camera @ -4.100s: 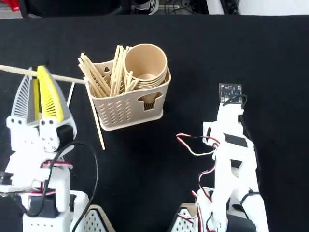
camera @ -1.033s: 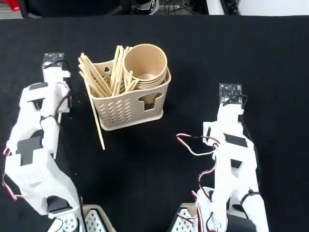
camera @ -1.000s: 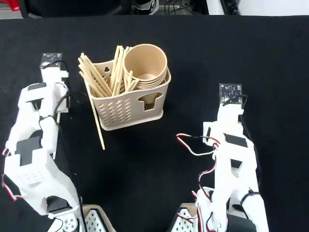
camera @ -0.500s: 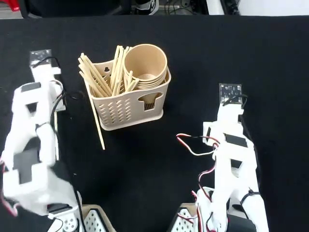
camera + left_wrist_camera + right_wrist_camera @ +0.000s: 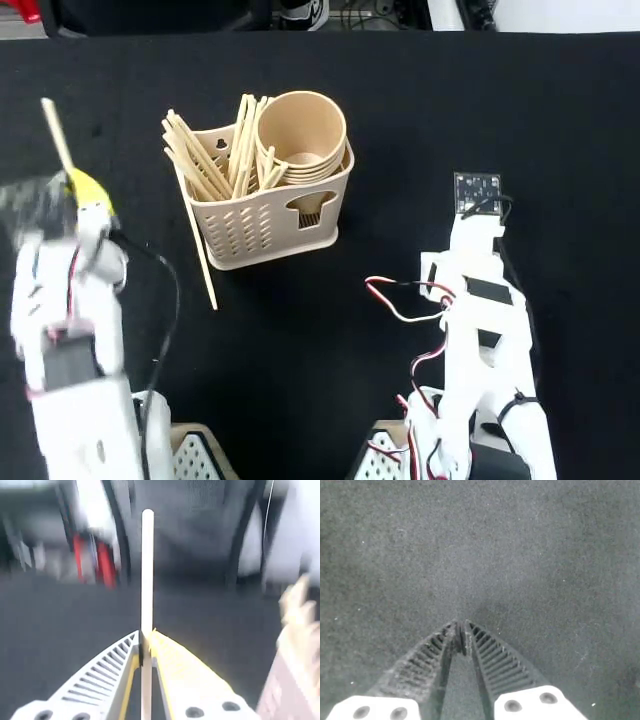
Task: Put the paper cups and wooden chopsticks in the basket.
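Note:
A beige basket [image 5: 265, 215] stands at the table's middle left, holding several wooden chopsticks [image 5: 205, 155] and stacked paper cups [image 5: 303, 135]. One loose chopstick [image 5: 200, 250] leans along the basket's left side, its tip on the cloth. My left gripper [image 5: 78, 185] is raised at the far left, shut on a single chopstick [image 5: 56, 135] that sticks out beyond its tips. In the left wrist view that chopstick [image 5: 147, 575] runs out between the fingers of the left gripper [image 5: 146, 635], with the basket [image 5: 295, 670] off to one side. My right gripper [image 5: 459, 627] is shut and empty, just over the black cloth.
Black cloth covers the table [image 5: 450, 110]. The right arm [image 5: 478, 290] rests folded at the right, well away from the basket. A red object [image 5: 22, 8] and dark equipment sit beyond the table's far edge.
The left arm moved lower at the far left, now holding a chopstick pointing away over the table's left side. The right arm and basket have not moved.

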Motion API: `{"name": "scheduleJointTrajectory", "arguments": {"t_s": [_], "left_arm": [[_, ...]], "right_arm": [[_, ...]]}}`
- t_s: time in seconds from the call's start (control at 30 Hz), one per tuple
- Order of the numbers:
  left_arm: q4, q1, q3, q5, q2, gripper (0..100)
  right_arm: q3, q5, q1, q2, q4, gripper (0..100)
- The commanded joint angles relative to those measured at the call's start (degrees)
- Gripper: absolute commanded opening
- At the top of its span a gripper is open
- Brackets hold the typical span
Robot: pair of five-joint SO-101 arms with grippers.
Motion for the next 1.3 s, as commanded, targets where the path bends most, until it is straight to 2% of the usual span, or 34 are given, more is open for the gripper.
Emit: {"name": "scheduleJointTrajectory", "arguments": {"t_s": [0.0,0.1,0.23,0.3,0.5,0.63,0.97,1.17,1.27], "left_arm": [[-6.95,0.57,3.21,0.53,-23.21,3],[-11.34,3.65,2.24,4.57,-27.78,3],[-18.55,9.98,-2.77,16.09,-22.42,3],[-19.6,14.11,-5.85,19.87,-18.9,3],[-20.04,21.93,-7.78,20.57,-2.46,3],[-20.13,23.16,-8.04,20.48,6.59,3],[-20.31,23.16,-5.93,20.31,7.65,3],[-22.59,23.08,-19.74,20.31,8.44,3],[-24.88,23.08,-22.55,20.22,10.46,3]], "right_arm": [[-0.22,0.44,-0.53,-0.04,-0.88,2.1],[-0.22,0.44,-0.53,-0.04,-0.88,2.1],[-0.22,0.44,-0.53,-0.04,-0.88,2.1],[-0.22,0.44,-0.53,-0.04,-0.88,2.1],[-0.22,0.44,-0.53,-0.04,-0.88,2.1],[-0.22,0.44,-0.53,-0.13,-0.88,2.1],[-0.31,0.44,-0.53,-0.13,-0.79,2.1],[-0.31,0.44,-0.53,-0.13,-0.79,2.1],[-0.31,0.44,-0.53,-0.13,-0.79,2.1]]}}
